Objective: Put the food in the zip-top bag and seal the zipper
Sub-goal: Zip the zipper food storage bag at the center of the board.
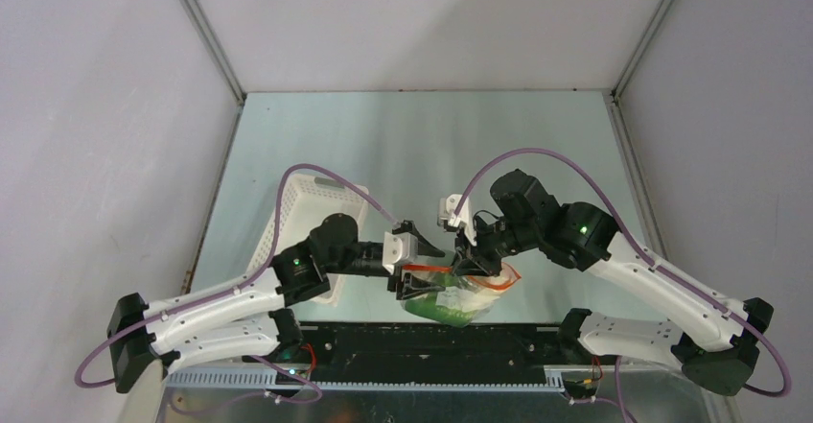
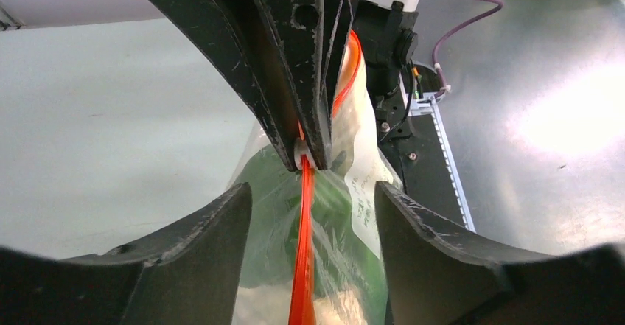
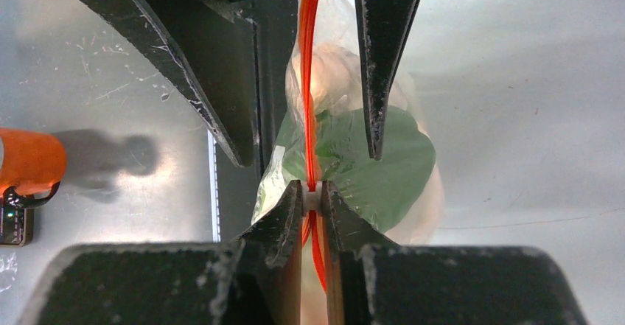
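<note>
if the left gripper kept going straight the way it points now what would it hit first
Most likely the right gripper, shut on the zipper straight ahead. The left gripper is open, straddling the zipper on the zip-top bag; the exact depth between them is unclear.

White perforated basket (image 1: 312, 202) is lying on the pale green table (image 1: 431, 145). Black rail (image 1: 431, 340) is running along the table's near edge, nearer the camera than the basket and to its right. Orange cylinder (image 3: 28, 159) is lying well apart from the basket, casting a shadow on bare metal. Small circuit board (image 3: 15, 225) is sitting just beside the cylinder.
</note>
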### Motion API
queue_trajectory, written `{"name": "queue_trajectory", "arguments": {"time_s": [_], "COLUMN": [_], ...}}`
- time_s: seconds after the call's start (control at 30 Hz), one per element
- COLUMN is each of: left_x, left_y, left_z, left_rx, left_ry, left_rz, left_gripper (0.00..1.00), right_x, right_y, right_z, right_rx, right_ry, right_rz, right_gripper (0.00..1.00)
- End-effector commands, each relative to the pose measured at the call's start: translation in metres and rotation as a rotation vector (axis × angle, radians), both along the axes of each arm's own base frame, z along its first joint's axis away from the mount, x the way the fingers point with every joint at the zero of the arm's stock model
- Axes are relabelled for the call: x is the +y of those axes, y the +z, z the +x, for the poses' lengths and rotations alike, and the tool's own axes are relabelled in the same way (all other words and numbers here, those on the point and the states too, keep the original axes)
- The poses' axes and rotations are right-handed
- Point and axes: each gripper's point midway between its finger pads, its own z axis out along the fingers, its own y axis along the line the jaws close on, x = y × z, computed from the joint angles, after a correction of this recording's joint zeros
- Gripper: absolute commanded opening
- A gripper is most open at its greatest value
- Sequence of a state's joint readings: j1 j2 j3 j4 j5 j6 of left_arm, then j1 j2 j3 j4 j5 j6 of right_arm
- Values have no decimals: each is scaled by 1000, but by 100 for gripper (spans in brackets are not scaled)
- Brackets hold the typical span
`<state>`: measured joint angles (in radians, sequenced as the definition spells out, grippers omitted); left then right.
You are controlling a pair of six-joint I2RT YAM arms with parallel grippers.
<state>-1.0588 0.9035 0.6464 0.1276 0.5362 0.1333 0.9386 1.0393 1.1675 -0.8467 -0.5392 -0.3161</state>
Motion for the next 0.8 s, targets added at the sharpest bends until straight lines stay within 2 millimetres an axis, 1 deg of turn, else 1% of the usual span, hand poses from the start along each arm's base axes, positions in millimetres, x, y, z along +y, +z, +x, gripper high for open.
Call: {"name": "queue_trajectory", "arguments": {"time_s": [0.0, 0.1, 0.2, 0.33, 0.5, 0.63, 0.77], "left_x": [1, 1, 1, 0, 0, 0, -1], "left_y": [12, 15, 17, 13, 7, 4, 7], "left_z": [-1, -1, -4, -5, -10, -9, -10], "left_rx": [-7, 1, 9, 28, 43, 48, 49], "left_ry": [-3, 0, -9, -17, -47, -38, -42], "left_rz": [-37, -53, -60, -47, -14, -3, -6], "left_gripper": [65, 56, 53, 47, 45, 45, 39], "right_x": [10, 9, 10, 10, 11, 11, 10], "right_y": [27, 24, 25, 26, 28, 28, 28], "right_z": [-2, -3, -3, -2, -3, -4, -6], "right_rx": [-48, -39, -39, -46, -48, -45, -45], "right_ry": [42, 44, 43, 40, 41, 46, 47], "right_rz": [93, 84, 85, 91, 101, 100, 99], "right_gripper": [0, 0, 0, 0, 0, 0, 0]}}
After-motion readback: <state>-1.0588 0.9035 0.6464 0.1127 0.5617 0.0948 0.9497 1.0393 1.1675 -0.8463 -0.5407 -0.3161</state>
